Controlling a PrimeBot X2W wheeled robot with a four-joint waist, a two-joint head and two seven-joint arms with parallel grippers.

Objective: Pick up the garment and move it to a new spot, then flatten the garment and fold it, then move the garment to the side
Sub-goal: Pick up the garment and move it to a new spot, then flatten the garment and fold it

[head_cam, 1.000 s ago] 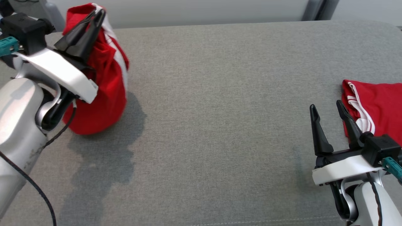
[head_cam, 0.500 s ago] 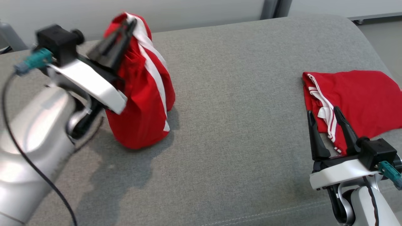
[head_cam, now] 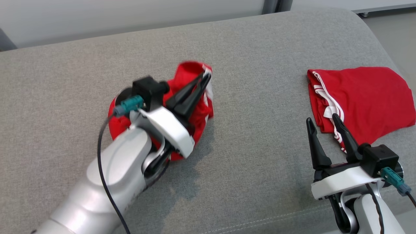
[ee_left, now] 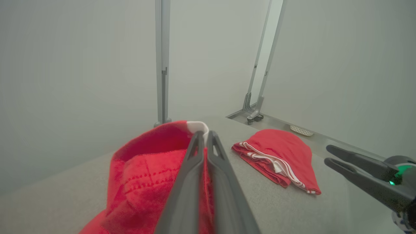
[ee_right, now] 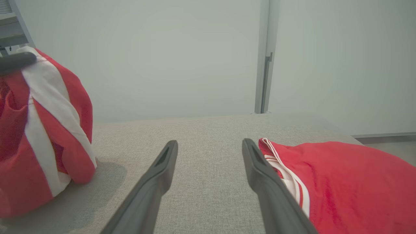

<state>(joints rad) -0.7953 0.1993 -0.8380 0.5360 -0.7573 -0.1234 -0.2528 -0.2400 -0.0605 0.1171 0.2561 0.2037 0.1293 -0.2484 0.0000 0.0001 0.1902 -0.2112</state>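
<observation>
Silver-grey forearms (head_cam: 107, 182), white wrist plates (head_cam: 169, 130), long black jaws, teal connectors (head_cam: 130, 104) — thin black cable (head_cam: 99, 149)

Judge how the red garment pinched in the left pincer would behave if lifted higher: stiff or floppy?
Probably floppy: the red garment sags in folds below the shut left pincer, and its bottom bunches on the grey cushion. Likely light, since a single edge pinch holds its top up. It may hang bunched and uneven rather than flat.
</observation>
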